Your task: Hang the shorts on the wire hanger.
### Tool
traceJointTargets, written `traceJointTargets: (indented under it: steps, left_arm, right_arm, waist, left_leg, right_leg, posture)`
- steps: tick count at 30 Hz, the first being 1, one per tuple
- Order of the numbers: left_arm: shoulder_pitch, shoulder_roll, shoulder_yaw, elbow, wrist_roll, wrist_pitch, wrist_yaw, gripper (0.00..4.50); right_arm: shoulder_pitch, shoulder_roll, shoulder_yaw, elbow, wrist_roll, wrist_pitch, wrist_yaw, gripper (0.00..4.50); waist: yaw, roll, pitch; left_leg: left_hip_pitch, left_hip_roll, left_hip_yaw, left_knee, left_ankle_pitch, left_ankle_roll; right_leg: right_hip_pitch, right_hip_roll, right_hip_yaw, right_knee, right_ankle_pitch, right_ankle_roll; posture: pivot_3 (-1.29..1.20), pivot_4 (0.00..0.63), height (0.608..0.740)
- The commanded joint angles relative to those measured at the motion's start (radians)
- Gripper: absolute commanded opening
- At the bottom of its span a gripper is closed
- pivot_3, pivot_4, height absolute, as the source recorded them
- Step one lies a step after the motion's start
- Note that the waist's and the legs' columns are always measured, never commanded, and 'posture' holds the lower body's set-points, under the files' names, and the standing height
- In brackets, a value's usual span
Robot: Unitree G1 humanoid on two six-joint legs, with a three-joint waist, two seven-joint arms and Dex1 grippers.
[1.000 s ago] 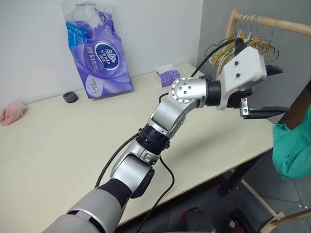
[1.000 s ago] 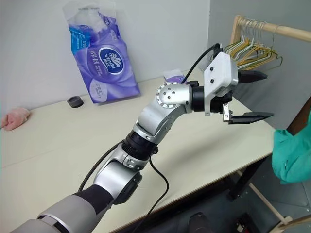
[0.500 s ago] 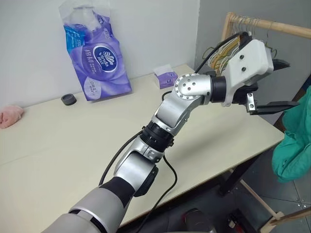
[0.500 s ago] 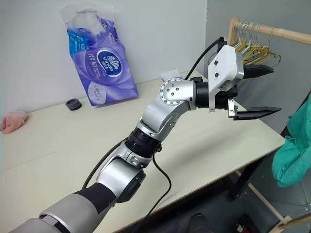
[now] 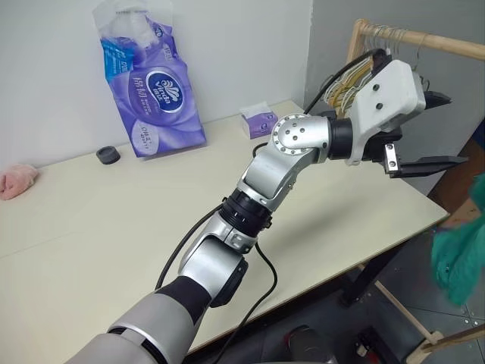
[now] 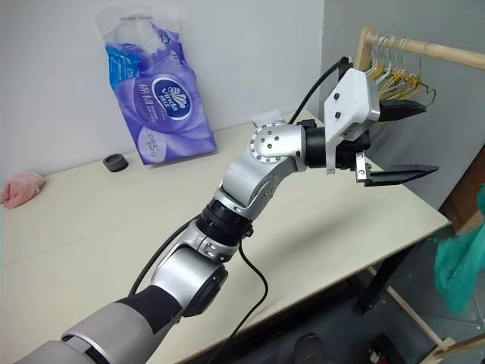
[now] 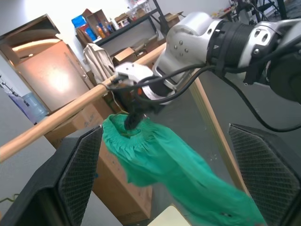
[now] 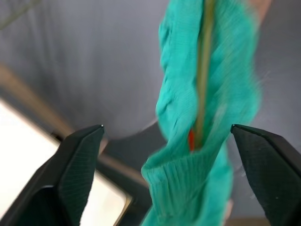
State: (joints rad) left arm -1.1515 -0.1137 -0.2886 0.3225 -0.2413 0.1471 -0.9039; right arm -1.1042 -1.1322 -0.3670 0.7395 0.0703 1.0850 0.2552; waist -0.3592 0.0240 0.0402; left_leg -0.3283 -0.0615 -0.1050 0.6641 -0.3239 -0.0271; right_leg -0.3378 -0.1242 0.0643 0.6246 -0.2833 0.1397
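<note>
The teal-green shorts (image 7: pixel 160 160) hang below a wooden rod (image 7: pixel 51 125) off the table's right side, and they show blurred at the right edge of the eye views (image 5: pixel 458 258). A thin olive wire hanger (image 8: pixel 203 70) runs down through their folds. My right gripper (image 8: pixel 167 127) is open, its fingers spread wide with the shorts just beyond them. In the left wrist view it sits at the gathered waistband (image 7: pixel 133 115). My left gripper (image 5: pixel 443 130) is open and empty, held above the table's right end and pointing toward the shorts.
A beige table (image 5: pixel 91 227) carries a purple tissue pack (image 5: pixel 151 83), a small tissue box (image 5: pixel 260 120), a black ring (image 5: pixel 108 155) and a pink cloth (image 5: pixel 17 180). Bunched hangers (image 6: pixel 394 76) hang on a wooden rail behind the left gripper. Cardboard boxes (image 7: pixel 120 197) stand behind the shorts.
The right gripper has opened and let go of the shorts. They have swung toward the right edge of the eye views. The left arm has kept still; the camera shifted early on.
</note>
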Motion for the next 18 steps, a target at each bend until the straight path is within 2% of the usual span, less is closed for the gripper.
traceJointTargets:
  steps: [1,5,9,13,15,18]
  left_arm:
    - [0.0,0.01,0.026,-0.029,-0.012,0.016,0.003,4.5]
    - [0.063,0.055,0.03,-0.076,-0.031,0.092,-0.007,4.5]
    - [0.268,0.228,0.061,-0.187,-0.015,0.244,0.031,4.5]
    - [0.422,0.313,0.134,-0.24,0.063,0.326,0.252,4.5]
    - [0.5,0.311,0.222,-0.266,0.077,0.386,0.404,4.5]
    - [0.692,0.321,0.313,-0.341,0.209,0.372,0.666,4.5]
  right_arm:
    - [0.15,0.058,-0.044,-0.345,0.002,-0.029,-0.047,4.46]
    - [0.399,0.158,-0.063,-0.728,-0.011,-0.147,-0.06,4.46]
    - [0.702,0.353,0.06,-1.097,-0.002,-0.448,-0.02,4.46]
    - [0.814,0.517,0.141,-1.198,0.05,-0.569,0.022,4.46]
    - [0.848,0.588,0.197,-1.203,0.08,-0.606,0.053,4.46]
    - [0.874,0.709,0.322,-1.147,0.131,-0.676,0.125,4.46]
  waist:
    - [0.001,0.0,0.0]
    - [0.002,0.001,-0.001]
    - [-0.006,0.0,-0.005]
    - [0.004,0.001,-0.006]
    - [0.029,-0.01,-0.007]
    - [0.059,-0.02,-0.015]
  left_leg:
    - [0.0,0.001,-0.001,0.0,0.0,0.0]
    - [0.0,0.002,-0.002,0.001,0.0,-0.001]
    - [0.001,0.004,-0.006,0.001,0.002,-0.003]
    - [0.0,0.002,-0.008,0.004,0.002,-0.003]
    - [-0.003,0.0,-0.009,0.009,0.002,-0.003]
    - [-0.003,0.0,-0.015,0.01,0.001,-0.004]
  right_leg:
    - [0.0,0.0,0.0,0.0,0.0,0.0]
    - [-0.001,0.0,0.001,0.001,0.0,0.002]
    - [-0.002,0.001,0.002,0.003,0.0,0.002]
    - [-0.005,0.0,0.002,0.006,0.004,-0.003]
    - [-0.006,-0.001,0.002,0.006,0.005,-0.003]
    - [-0.007,0.0,0.0,0.005,0.006,-0.003]
  posture:
    - [-0.35,0.001,0.74]
    - [-0.34,0.0,0.74]
    - [-0.33,0.0,0.74]
    - [-0.29,0.0,0.74]
    - [-0.28,0.0,0.74]
    - [-0.22,0.0,0.74]
